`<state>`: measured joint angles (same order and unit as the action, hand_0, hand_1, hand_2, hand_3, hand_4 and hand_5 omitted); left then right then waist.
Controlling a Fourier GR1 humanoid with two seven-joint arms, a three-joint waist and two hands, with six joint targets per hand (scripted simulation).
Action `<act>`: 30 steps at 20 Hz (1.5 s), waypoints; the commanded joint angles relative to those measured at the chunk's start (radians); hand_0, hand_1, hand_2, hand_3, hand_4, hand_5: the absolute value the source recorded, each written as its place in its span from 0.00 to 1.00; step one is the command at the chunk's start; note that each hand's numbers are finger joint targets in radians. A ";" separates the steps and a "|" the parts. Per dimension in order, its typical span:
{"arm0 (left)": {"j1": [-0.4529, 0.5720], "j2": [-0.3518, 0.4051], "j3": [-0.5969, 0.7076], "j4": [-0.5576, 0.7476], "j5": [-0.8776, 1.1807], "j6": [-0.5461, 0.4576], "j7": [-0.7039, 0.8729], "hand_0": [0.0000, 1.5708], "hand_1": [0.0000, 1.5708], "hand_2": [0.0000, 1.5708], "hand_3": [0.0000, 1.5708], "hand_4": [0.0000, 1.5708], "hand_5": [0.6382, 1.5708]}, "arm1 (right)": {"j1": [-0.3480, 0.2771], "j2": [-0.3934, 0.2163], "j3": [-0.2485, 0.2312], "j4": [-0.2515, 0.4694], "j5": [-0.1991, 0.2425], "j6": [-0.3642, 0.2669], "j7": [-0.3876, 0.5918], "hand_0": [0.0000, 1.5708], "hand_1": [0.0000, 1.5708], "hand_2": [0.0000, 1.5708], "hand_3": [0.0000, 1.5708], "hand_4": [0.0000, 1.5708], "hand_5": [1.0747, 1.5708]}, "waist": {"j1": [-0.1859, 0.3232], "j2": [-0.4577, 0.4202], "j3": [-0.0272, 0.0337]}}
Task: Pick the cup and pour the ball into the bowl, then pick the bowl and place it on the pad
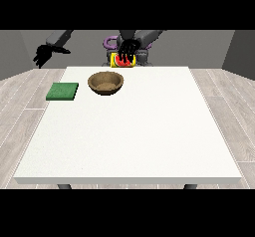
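While the hand at the view's right (128,49) curls its fingers over the yellow-and-red cup (123,60) at the far edge, ready to pour, the brown wooden bowl (105,82) waits nearer, right of the green square pad (63,91); the left-side hand (46,53) hangs with fingers relaxed.

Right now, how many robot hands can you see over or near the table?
2. One hand hangs off the table's far corner at the view's left; the other hand is on the cup at the far edge.

The cup (123,60) is partly covered by the hand at the view's right (128,48) — no ball can be made out. Table (129,131) legs mostly hidden — only stubs show.
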<state>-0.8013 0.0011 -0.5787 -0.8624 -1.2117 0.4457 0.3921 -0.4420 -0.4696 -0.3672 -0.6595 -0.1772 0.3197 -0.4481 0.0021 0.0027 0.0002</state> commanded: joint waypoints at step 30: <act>-0.119 0.002 -0.073 -0.155 -0.280 -0.391 -0.068 0.86 0.86 1.00 1.00 0.76 0.88 | -0.041 0.014 -0.011 0.089 -0.035 0.019 -0.013 0.00 0.00 0.00 0.00 0.27 0.97 | 0.043 0.062 -0.0006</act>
<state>-0.9674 0.0149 -0.7269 -0.9763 -1.5506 -0.0078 0.3133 -0.4846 -0.4651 -0.3706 -0.5759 -0.2027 0.3474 -0.4632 0.0186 0.0345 0.0003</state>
